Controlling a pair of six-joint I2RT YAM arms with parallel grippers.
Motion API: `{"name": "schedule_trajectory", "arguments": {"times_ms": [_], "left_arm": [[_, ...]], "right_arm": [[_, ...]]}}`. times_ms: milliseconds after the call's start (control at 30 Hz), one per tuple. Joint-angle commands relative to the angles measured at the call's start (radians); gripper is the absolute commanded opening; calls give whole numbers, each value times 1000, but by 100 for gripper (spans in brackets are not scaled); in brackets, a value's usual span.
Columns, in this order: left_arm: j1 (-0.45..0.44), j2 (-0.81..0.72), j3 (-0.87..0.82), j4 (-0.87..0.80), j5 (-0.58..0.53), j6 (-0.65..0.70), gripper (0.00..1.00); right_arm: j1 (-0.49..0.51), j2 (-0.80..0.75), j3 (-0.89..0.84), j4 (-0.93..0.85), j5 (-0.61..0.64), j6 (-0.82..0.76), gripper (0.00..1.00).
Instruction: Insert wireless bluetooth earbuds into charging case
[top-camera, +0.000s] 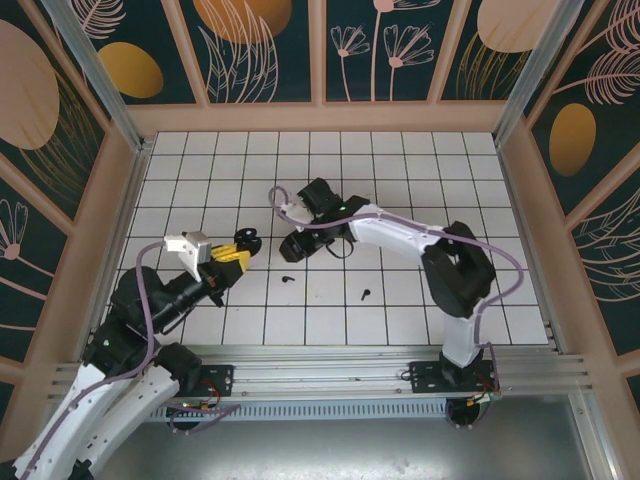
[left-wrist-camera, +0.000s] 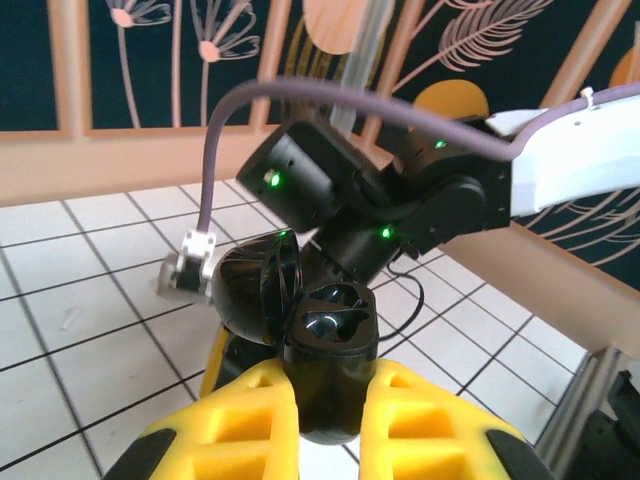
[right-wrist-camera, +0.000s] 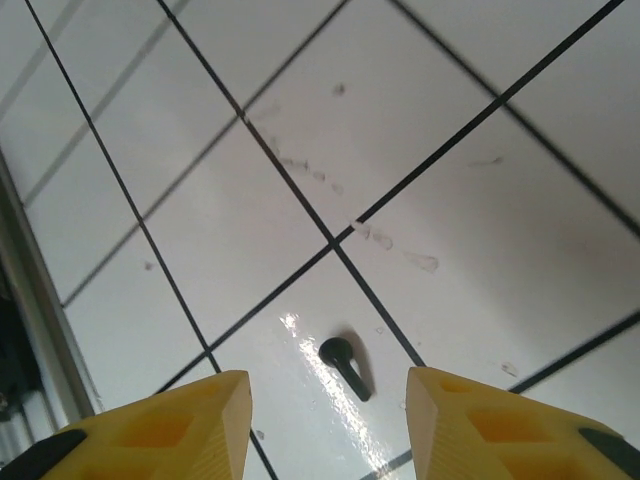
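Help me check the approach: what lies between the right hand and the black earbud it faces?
Only bare white tile, in the right wrist view, separates the right hand from that black earbud.

I see a white tiled floor (top-camera: 400, 165), floral panels (top-camera: 262, 60) walling it from nine round to three o'clock, and a metal rail (top-camera: 330, 358) along six o'clock.
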Motion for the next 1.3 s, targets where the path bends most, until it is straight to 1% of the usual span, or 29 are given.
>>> {"name": "schedule_trajectory", "arguments": {"times_ms": [0,100,233,367,567,900,1033,1267], "left_arm": [[-3,-50,24,-60,-84,33,4],[-4,-77,19,-55,-108,33,4],[-3,-89,15,-54,-130,36,4],[-3,-100,12,-55,-152,34,4],[-3,-102,13,-58,-154,37,4],[-2,-102,10,-56,-154,36,5],[-3,-102,7,-55,-153,34,5],[-3,-102,10,-56,-154,34,5]], "right_arm": [[57,70,99,-139,56,-106,45],[94,129,162,-206,117,-157,45],[125,179,212,-263,145,-210,45],[147,215,237,-301,217,-229,45],[171,253,260,-339,282,-246,45],[193,280,280,-343,330,-251,44],[198,291,286,-341,362,-246,41],[198,303,294,-358,371,-237,36]]}}
